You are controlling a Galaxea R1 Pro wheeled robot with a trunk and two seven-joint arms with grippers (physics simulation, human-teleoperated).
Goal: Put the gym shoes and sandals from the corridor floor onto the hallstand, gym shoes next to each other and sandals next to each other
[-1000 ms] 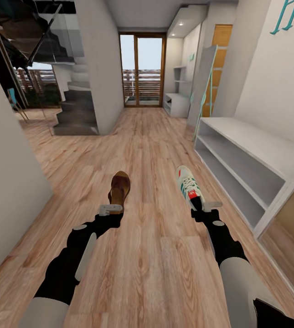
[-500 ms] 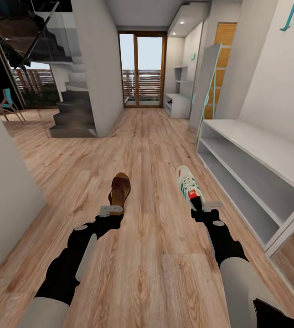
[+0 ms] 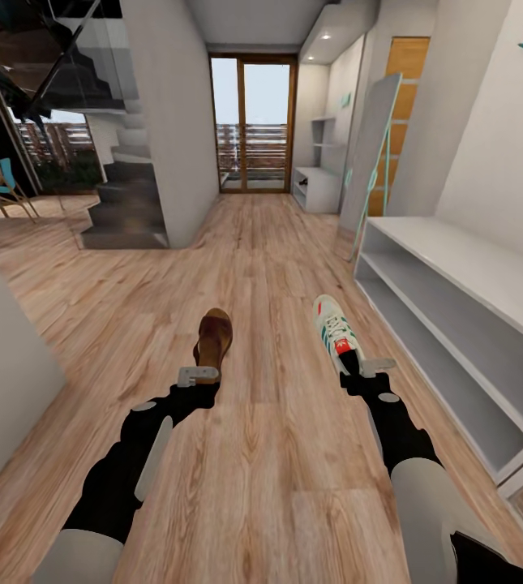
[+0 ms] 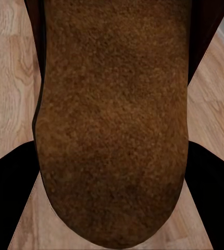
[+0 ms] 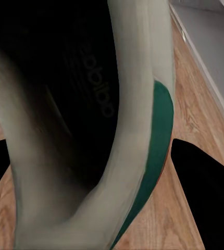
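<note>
One gym shoe is held off the corridor floor in the right pincer, which pinches it at the heel; the shoe's long axis runs forward from the fingers, toe pointing up the corridor and a little to the robot's left. In the right wrist view the gym shoe sits between the two dark fingers, its dark opening and green trim close to the lens. One sandal is carried the same way by the left pincer, clamped on its heel end with the toe pointing ahead; the left wrist view looks along the sandal's brown sole between the fingers. The hallstand stands along the right wall, its two grey tiers open toward the corridor, and it lies to the right of both pincers and a little ahead. The right arm is the nearer, so the gym shoe probably goes first, swung rightward onto a tier; the sandal has the whole corridor width to cross. The second gym shoe and second sandal are not to be seen here.
</note>
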